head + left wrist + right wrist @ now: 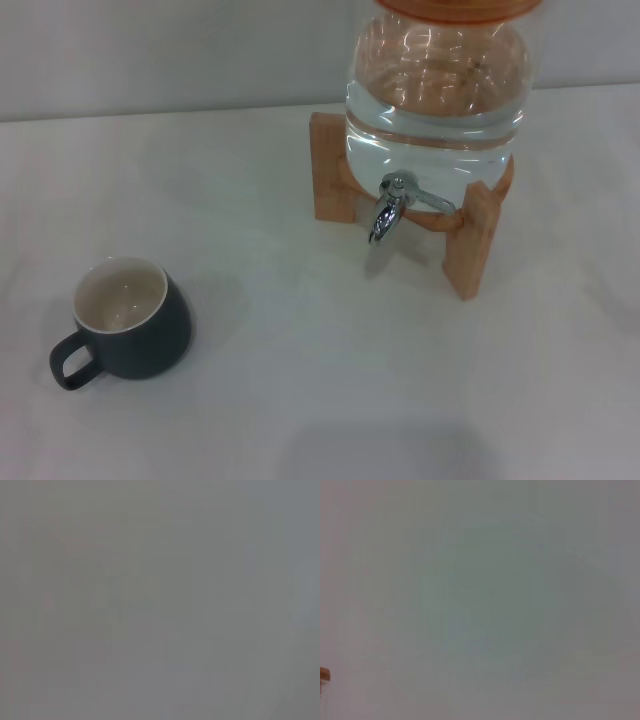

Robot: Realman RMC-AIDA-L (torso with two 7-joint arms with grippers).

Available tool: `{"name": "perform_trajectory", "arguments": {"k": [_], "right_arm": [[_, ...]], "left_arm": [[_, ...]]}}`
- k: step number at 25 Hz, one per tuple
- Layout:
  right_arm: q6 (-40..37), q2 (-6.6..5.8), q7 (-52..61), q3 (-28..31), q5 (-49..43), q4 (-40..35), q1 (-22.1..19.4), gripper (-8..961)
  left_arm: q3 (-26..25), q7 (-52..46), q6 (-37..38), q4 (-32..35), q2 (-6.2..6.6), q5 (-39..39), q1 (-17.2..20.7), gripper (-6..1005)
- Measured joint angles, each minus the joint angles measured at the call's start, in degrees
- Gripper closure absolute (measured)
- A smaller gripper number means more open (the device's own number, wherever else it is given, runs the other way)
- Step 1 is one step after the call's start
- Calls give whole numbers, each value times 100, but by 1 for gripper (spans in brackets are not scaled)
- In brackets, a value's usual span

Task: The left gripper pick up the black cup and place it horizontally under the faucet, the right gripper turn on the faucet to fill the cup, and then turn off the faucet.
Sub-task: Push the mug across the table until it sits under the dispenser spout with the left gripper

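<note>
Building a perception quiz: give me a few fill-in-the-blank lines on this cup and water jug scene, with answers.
1. The black cup stands ____ on the table, its mouth facing up.
2. The inside of the cup is ____ of water.
3. The faucet is fitted to a clear jug that rests on a ____ stand.
4. Neither gripper shows in the ____ view.

Missing words: upright; empty; wooden; head

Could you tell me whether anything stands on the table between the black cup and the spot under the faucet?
Nothing visible does: only bare white table lies between the black cup and the faucet.
</note>
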Motion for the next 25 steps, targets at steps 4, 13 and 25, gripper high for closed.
{"name": "perform_trajectory", "arguments": {"k": [4,13,25], "right_arm": [[4,-1,0,2,0,0,0,109],[9,8,1,8,0,-34,0,110],[-268,24,489,43,435,-598,53,111]], "left_arm": [[8,0,0,6,0,1,0,114],[21,-3,-12,12,9,72,12,122],[-5,-1441,-680,965,246,1502,482,132]]}}
